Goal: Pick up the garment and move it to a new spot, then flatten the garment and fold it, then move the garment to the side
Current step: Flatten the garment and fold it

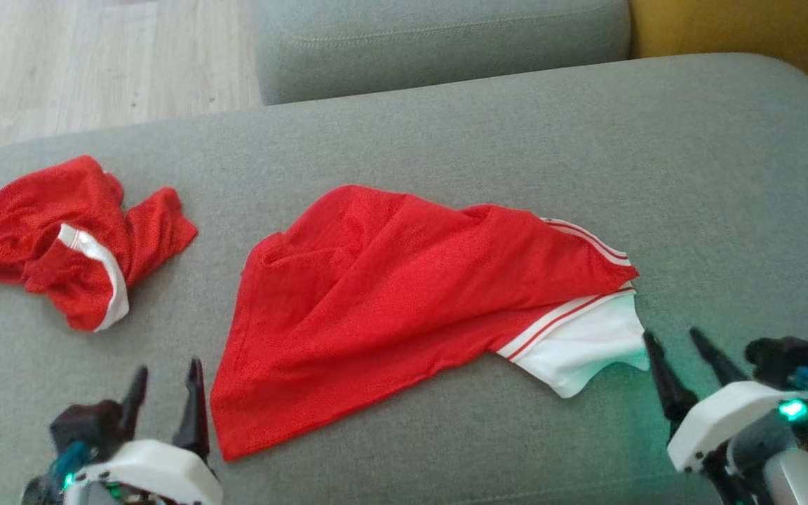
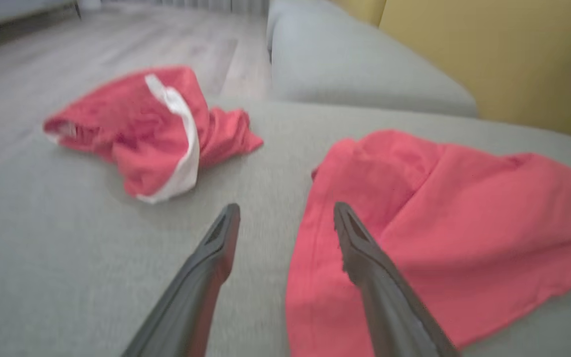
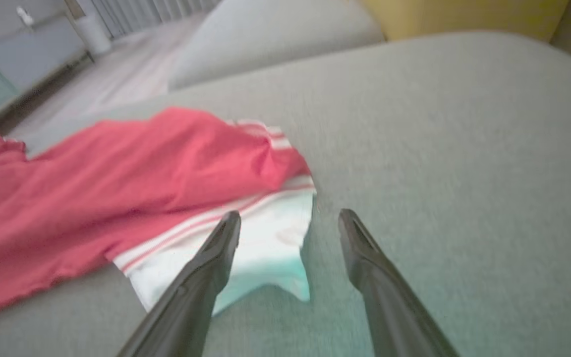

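1. Two sets of long dark fingers, one to each arm, low over a grey fabric sofa cushion (image 1: 726, 175).
2. Left fingers (image 1: 193, 400): lower left of the head view, on a white wrist, pointing forward. They are spread wide with nothing between them, just beside the near-left corner of the garment. In the left wrist view (image 2: 218, 248) one finger overlaps that red edge.
3. Right fingers (image 1: 662, 368): lower right, forearm angled inward and tips leaning left. They are parted and empty, just beside the white hem. Right wrist view (image 3: 216, 255): one finger over the white panel, the other over bare cushion.
4. Large red mesh garment with white, red-striped trim (image 1: 390, 294) (image 2: 439, 213) (image 3: 92, 198): mid-cushion between both arms, lying loosely spread and creased.
5. Small crumpled red garment with a white band (image 1: 46, 231) (image 2: 142, 134): far left of the cushion, apart from the large one.
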Tool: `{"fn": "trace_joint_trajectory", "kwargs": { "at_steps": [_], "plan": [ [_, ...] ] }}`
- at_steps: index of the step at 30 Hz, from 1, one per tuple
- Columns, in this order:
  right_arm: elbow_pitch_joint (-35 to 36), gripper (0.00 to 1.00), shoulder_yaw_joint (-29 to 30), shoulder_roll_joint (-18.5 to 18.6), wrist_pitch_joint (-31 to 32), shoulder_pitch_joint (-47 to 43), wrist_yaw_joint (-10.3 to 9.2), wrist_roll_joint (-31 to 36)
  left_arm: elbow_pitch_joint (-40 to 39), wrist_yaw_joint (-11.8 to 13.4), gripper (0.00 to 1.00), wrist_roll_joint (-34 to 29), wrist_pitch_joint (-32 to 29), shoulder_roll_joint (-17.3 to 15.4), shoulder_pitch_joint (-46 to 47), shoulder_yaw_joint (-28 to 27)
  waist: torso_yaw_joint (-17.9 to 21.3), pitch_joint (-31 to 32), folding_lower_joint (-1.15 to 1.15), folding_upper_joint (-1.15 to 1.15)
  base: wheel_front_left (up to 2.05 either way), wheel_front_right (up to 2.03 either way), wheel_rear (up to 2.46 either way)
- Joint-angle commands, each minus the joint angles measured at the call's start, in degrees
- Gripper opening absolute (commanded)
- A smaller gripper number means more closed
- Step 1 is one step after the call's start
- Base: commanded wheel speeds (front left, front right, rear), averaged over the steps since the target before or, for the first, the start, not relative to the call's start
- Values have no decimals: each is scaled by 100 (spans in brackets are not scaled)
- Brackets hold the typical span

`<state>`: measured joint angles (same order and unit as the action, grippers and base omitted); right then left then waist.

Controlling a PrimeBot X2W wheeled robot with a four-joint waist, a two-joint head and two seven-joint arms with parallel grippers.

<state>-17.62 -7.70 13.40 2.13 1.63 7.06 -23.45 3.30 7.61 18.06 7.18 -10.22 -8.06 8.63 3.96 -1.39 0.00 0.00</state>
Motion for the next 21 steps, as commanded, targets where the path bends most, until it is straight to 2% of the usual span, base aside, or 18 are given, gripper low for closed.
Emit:
{"fn": "trace_joint_trajectory", "kwargs": {
  "at_steps": [1,6,12,15,21],
  "plan": [
    [100,100,-180,169,414,227,43,-99,-84,-54,100,91,-407,-81,237,-156,-33,-34,0,0,0,0,0],
    [-25,100,-228,232,1253,384,43,-272,-43,-224,100,393,-1632,-225,199,34,-96,-161,0,0,0,0,0],
    [-266,100,-271,219,1670,570,43,-314,-6,-265,100,472,-2193,-332,163,153,-141,-325,0,0,0,0,0],
    [-351,100,-259,219,1651,690,43,-248,51,-290,100,525,-2493,-374,199,231,-191,-440,0,0,0,0,0],
    [-442,100,-406,197,1608,805,43,-252,275,-449,100,743,-2691,-328,306,305,-186,-528,0,0,0,0,0]
  ]
}}
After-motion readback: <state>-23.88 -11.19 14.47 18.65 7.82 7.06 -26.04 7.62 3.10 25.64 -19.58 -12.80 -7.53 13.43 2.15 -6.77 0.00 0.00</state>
